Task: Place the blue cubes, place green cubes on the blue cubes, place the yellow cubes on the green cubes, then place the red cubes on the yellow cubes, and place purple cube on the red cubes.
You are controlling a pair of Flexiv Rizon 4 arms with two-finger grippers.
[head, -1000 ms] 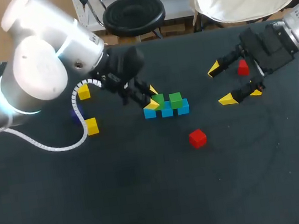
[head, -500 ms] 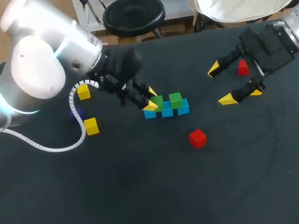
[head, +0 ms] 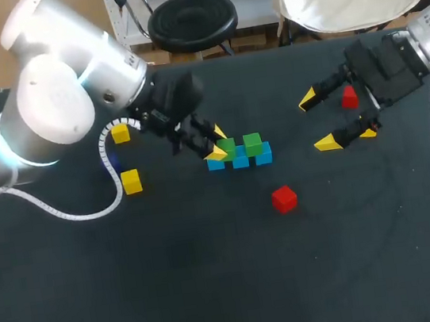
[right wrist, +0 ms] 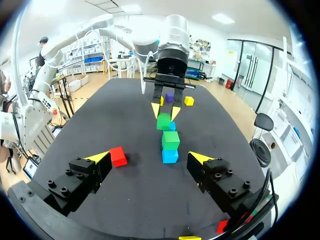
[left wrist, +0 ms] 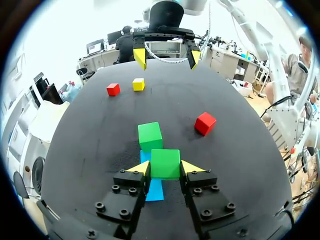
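Note:
Three blue cubes (head: 240, 160) lie in a row at the table's middle. One green cube (head: 252, 143) sits on the row. My left gripper (head: 216, 144) is shut on a second green cube (left wrist: 165, 163) over the row's left end, above a blue cube (left wrist: 155, 188); whether it rests on it I cannot tell. My right gripper (head: 317, 121) hangs open at the right with nothing between its fingers (right wrist: 97, 157). Loose are a red cube (head: 284, 198) in front, another red cube (head: 349, 97) by the right gripper, yellow cubes (head: 120, 132) (head: 131, 181), and a purple cube (right wrist: 170, 97).
A small yellow cube (head: 369, 133) lies under the right gripper's near finger. The left arm's white cable (head: 86, 211) loops over the table near the left yellow cubes.
The left arm's wrist and cable have crept slightly to the far left, uncovering more of the near yellow cube. The green cube and the right arm stay where they were.

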